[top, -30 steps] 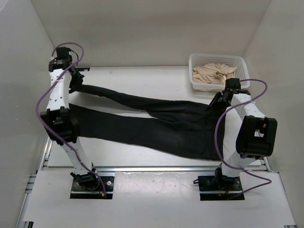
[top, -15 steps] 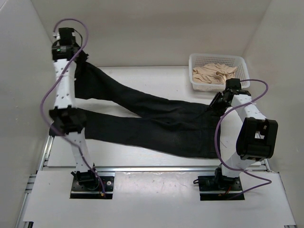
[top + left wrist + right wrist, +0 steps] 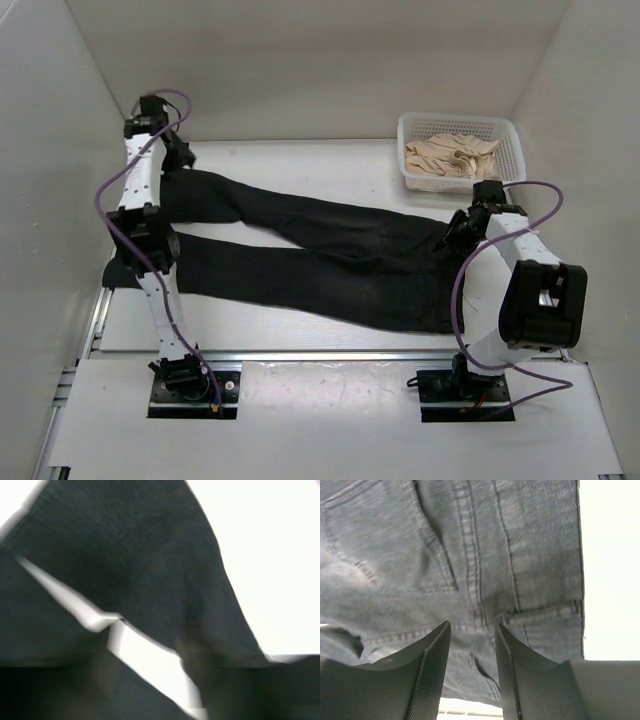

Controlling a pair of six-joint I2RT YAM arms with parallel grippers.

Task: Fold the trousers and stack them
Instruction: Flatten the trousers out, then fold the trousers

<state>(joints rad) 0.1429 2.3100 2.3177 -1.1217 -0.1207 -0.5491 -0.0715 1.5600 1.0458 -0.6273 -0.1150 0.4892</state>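
Overhead view, with both wrist views. The trousers [image 3: 330,255] lie spread flat on the white table [image 3: 300,165], running from left to right across my workspace. The waistband [image 3: 440,300] is at the right end. The two legs point left and fork apart: the far leg [image 3: 260,207] angles toward the back left corner, and the near leg [image 3: 250,265] passes under the left arm's elbow.

The right fingers [image 3: 432,670] are at the far corner of the waistband. They stand partly apart, and the gap between them shows flat denim with seam stitching. A stitched pocket [image 3: 385,540] lies just beyond them. I cannot tell whether the tips press on the cloth.

The left fingers [image 3: 180,157] are at the cuff end of the far leg, by the back left corner. The left wrist view is smeared (only black cloth against white table can be made out), but these fingers are apart.

At the back right, well apart from the legs, stands a white mesh basket [image 3: 460,184]. It holds a crumpled beige cloth [image 3: 450,152].
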